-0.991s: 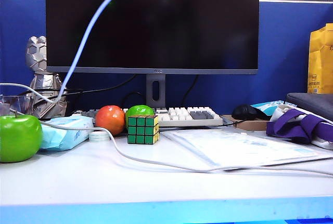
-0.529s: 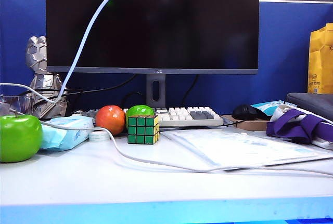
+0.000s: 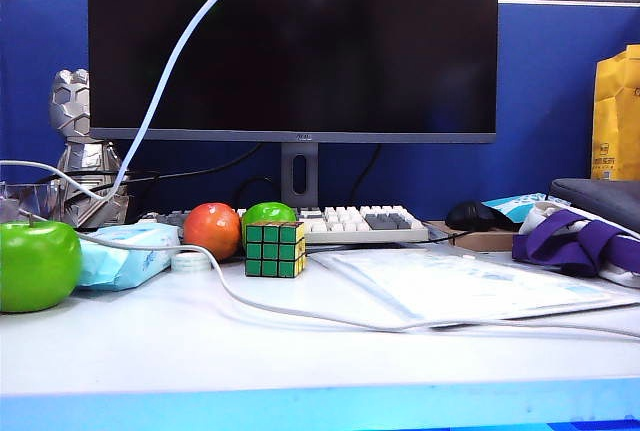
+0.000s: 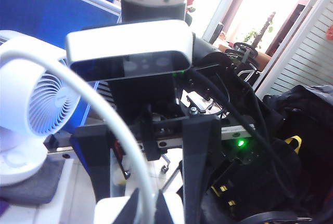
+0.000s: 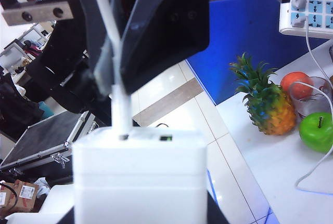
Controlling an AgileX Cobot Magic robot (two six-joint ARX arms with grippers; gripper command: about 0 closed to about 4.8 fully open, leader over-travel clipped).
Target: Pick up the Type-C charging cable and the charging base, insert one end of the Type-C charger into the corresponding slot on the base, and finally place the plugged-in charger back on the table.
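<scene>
The Type-C charging cable (image 3: 300,313) trails across the table (image 3: 150,361) and arcs up out of the top of the exterior view, where neither gripper shows. My left gripper (image 4: 148,203) is shut on the cable (image 4: 112,115) just behind its plug. In the right wrist view the left gripper (image 5: 112,70) points the plug (image 5: 122,112) down onto the port face of the charging base (image 5: 139,172). The plug tip meets a slot there; its depth is hidden. My right gripper (image 5: 140,214) is shut on the base, its dark fingertips at both sides.
On the table stand a green apple (image 3: 38,264), a pale blue tissue pack (image 3: 125,251), a red apple (image 3: 211,230), a Rubik's cube (image 3: 275,248), a keyboard (image 3: 360,221) and a monitor (image 3: 292,41). A plastic sleeve (image 3: 450,286) and a purple-strapped bag (image 3: 575,241) lie right.
The hanging part of the cable has swayed very slightly at the top of the exterior view. Nothing on the table has moved.
</scene>
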